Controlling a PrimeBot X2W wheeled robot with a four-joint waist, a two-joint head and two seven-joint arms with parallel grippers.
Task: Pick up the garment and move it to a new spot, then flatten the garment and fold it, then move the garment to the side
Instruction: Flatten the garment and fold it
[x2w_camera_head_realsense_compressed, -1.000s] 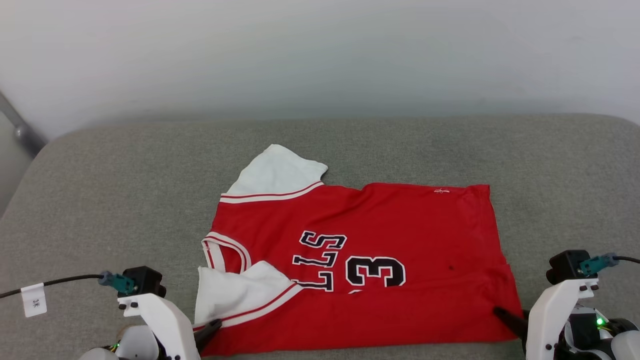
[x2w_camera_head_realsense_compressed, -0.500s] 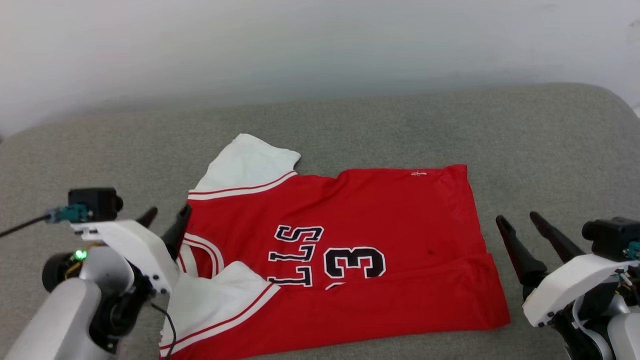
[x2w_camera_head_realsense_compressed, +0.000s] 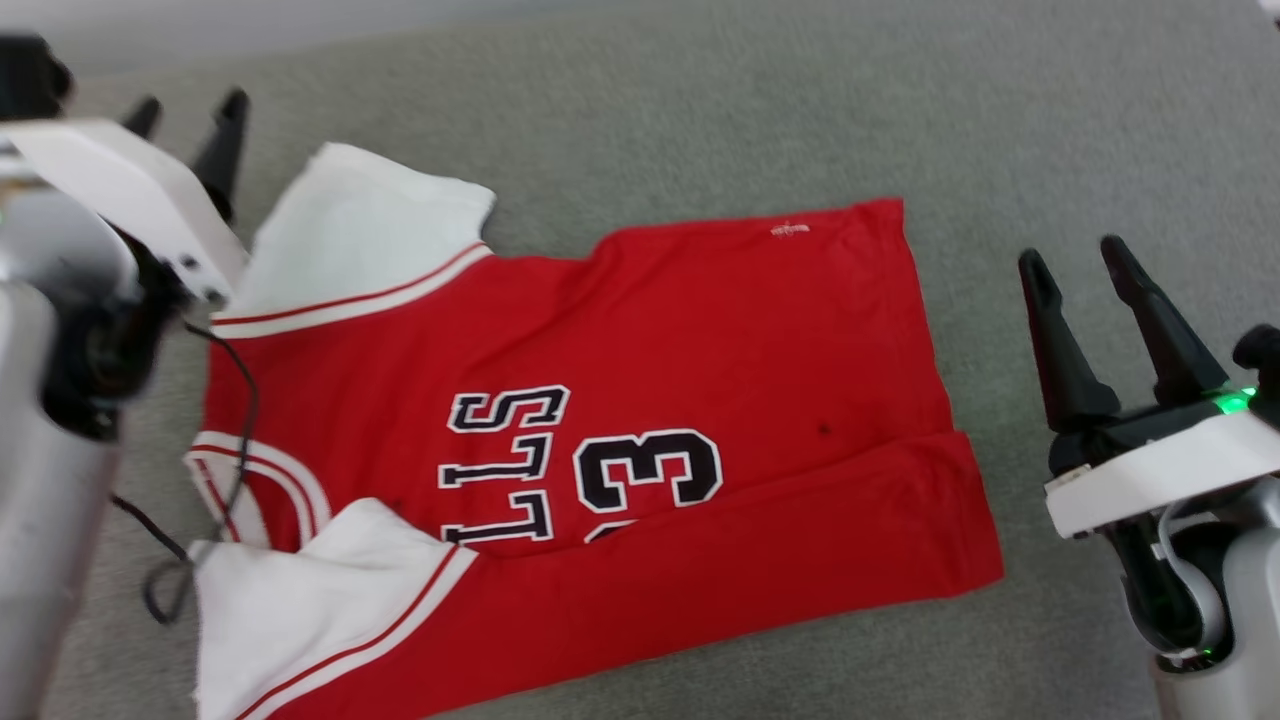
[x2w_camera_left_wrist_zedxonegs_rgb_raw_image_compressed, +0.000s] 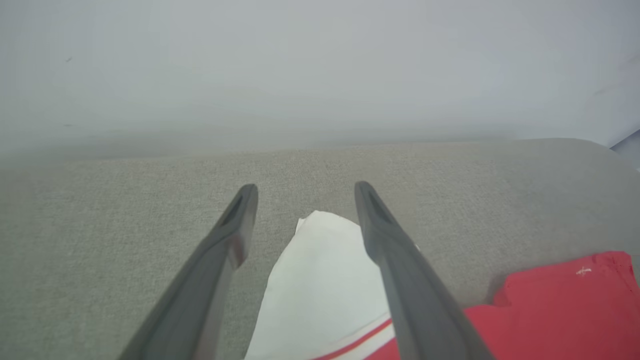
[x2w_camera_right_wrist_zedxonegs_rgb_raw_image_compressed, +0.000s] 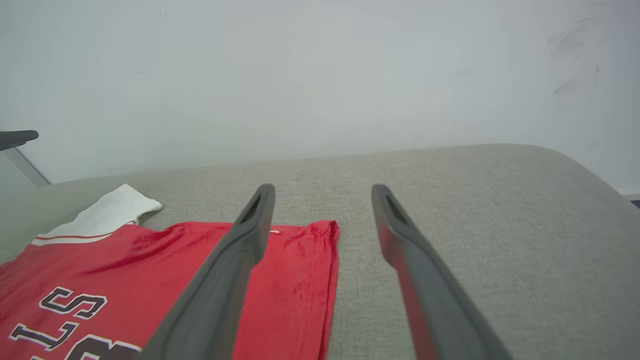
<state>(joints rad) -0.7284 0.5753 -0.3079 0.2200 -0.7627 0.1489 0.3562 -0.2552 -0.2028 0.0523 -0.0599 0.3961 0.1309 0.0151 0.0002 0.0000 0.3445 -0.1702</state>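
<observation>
Head view: garment (x2w_camera_head_realsense_compressed: 700, 330) on grey cushion (x2w_camera_head_realsense_compressed: 700, 110), cable (x2w_camera_head_realsense_compressed: 246, 410) over collar; left claw (x2w_camera_head_realsense_compressed: 190, 103), right claw (x2w_camera_head_realsense_compressed: 1071, 254) wide.

Likely a bare test room: a grey fabric-covered pad (x2w_camera_right_wrist_zedxonegs_rgb_raw_image_compressed: 475, 210) against a plain white wall (x2w_camera_right_wrist_zedxonegs_rgb_raw_image_compressed: 310, 75).

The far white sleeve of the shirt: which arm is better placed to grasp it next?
Left. The left tool is open beside the sleeve, fingers framing its tip. The right tool, also open, sits off the opposite end of the shirt.
</observation>
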